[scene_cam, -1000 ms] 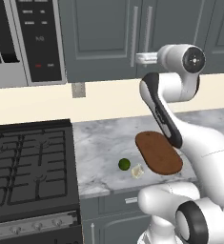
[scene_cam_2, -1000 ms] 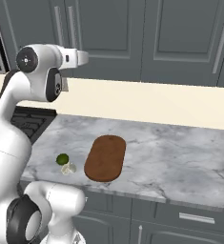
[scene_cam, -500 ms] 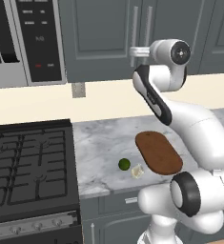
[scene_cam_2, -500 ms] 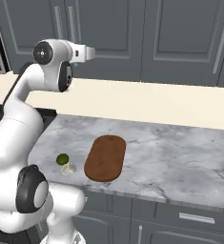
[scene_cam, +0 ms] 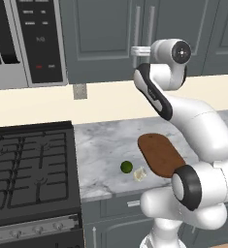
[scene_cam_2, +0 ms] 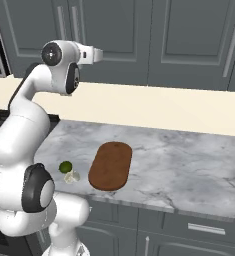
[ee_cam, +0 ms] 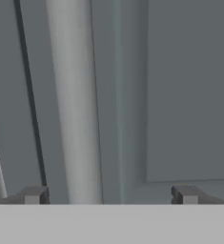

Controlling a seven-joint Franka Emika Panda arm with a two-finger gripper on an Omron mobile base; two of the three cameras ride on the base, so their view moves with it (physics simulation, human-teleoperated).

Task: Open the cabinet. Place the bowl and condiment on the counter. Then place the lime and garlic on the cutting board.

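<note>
Open hand point(ee_cam: 108, 195) faces the cabinet point(ee_cam: 180, 95) handle point(ee_cam: 77, 105); microwave point(scene_cam: 38, 41) panel writing is probably unreadable.

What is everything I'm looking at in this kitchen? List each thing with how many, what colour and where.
cabinet: one run of wall doors, dark grey, shut, above the counter
handle: one long bar, silver, upright on the door right in front of the tool
counter: one, white-grey marbled, right of the stove
cutting board: one, reddish-brown oval, flat on the counter near its front edge
lime: one, green, on the counter left of the board
garlic: one, off-white, beside the lime, nearer the front edge
stove: one, black, left of the counter
microwave: one, silver and black, above the stove
outlet: one, grey, on the cream wall
tool: one, dark tips, open, the handle between them, not gripped
</note>
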